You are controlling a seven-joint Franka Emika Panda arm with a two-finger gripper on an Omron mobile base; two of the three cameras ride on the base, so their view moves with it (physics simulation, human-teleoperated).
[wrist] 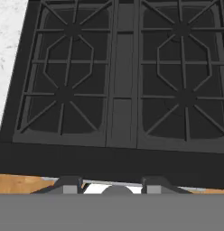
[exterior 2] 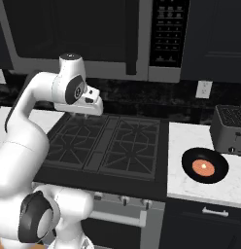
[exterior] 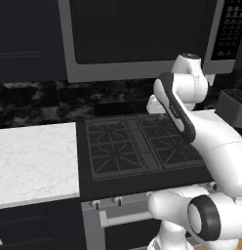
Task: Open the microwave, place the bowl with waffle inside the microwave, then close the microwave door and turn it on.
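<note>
On the far left a white marble counter [exterior: 35, 161] sits beside a black stove [exterior 2: 108, 146] with dark grates. High on the far wall, above the stove, hangs the microwave [exterior 2: 93, 39], a wide box that runs longways from left to right and faces out toward the near side. The microwave door [exterior: 142, 34] is flat against the front, so it is closed, with its black bar handle [exterior 2: 132, 36] standing straight up near the right edge of the glass. Just right of the handle is the black button panel [exterior 2: 166, 31]. The white arm bends over the stove, and the pincer [wrist: 113, 186] hangs above the near middle of the stove and looks down at the grates. In the hand view its two dark fingertips [wrist: 68, 184] sit a little apart with nothing between them, so the pincer is let loose and holds nothing. The microwave is above and farther back than the pincer, well apart from it. To the right of the stove is another white counter [exterior 2: 190, 189]. On it lies the bowl [exterior 2: 205, 165], round and black, sitting flat with its open side up. The waffle [exterior 2: 202, 168] lies flat inside it, a small orange-brown disc. The bowl is well to the right of the pincer and lower. Just behind the bowl, on the far right, stands a grey toaster [exterior 2: 230, 129].
</note>
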